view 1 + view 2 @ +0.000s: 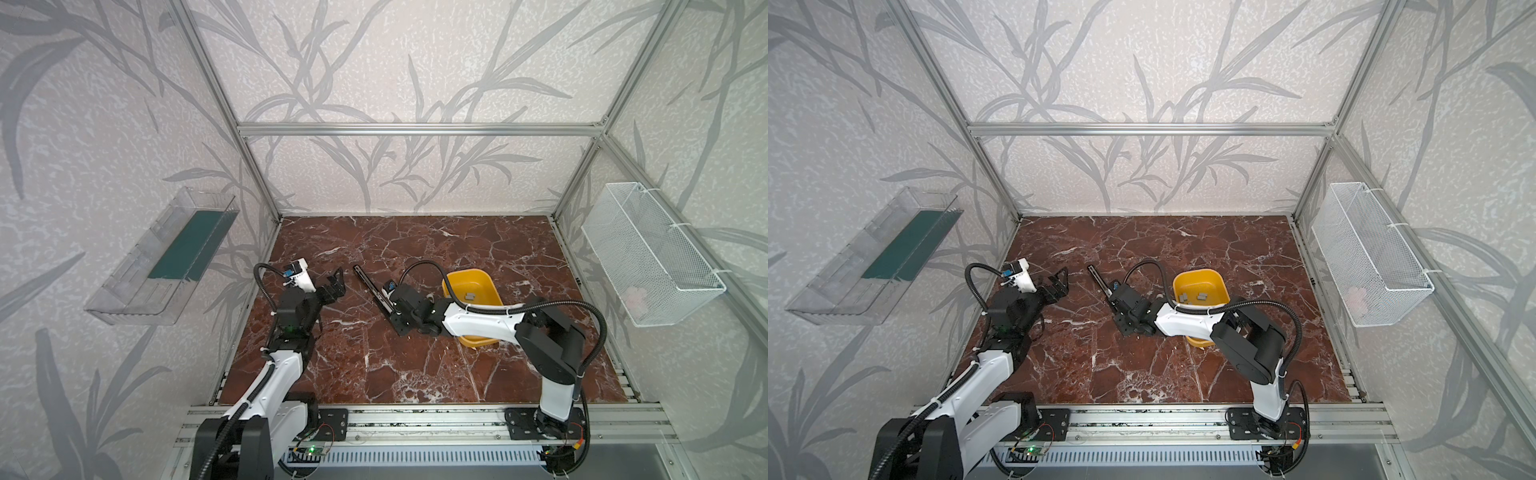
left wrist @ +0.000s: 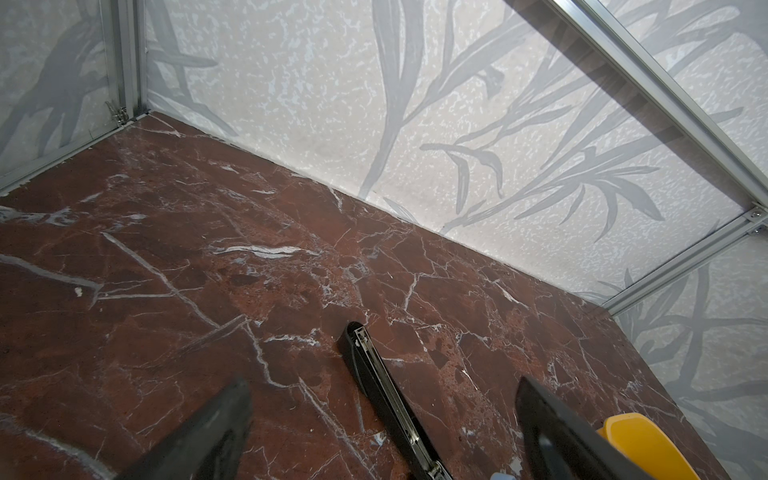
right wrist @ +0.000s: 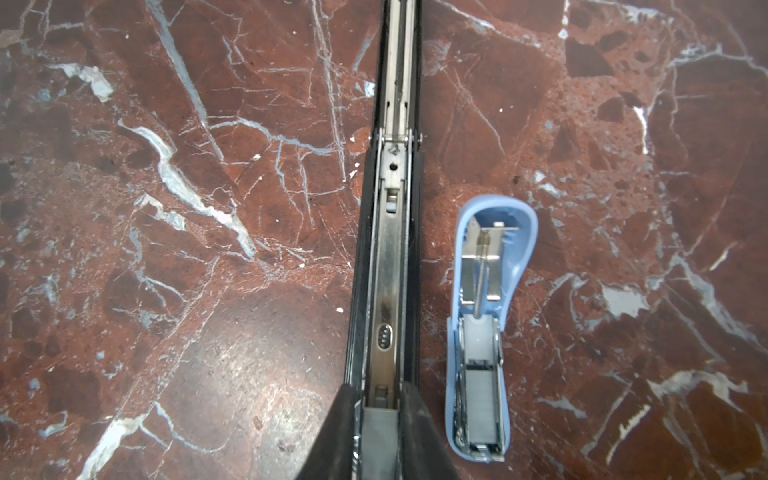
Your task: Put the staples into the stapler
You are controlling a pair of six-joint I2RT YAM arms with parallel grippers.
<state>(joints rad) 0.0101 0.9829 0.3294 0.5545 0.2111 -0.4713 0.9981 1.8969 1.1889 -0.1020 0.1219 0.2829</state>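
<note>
A long black stapler (image 3: 388, 249) lies opened flat on the marble table (image 3: 208, 374), its metal channel facing up; it also shows in both top views (image 1: 365, 280) (image 1: 1096, 276) and the left wrist view (image 2: 374, 374). My right gripper (image 3: 380, 395) is over the channel's near end. Its fingers are open on both sides of a grey strip of staples (image 3: 381, 440) that sits in the channel. More staples (image 1: 1200, 296) lie in the yellow bin (image 1: 1196, 274). My left gripper (image 1: 338, 281) (image 2: 384, 395) hangs open and empty, left of the stapler.
A small blue stapler (image 3: 484, 332) lies opened beside the black one, grey strips in its tray. The yellow bin (image 1: 469, 276) is partly under my right arm. A clear bin (image 1: 166, 257) hangs on the left wall and a white mesh basket (image 1: 648, 253) on the right.
</note>
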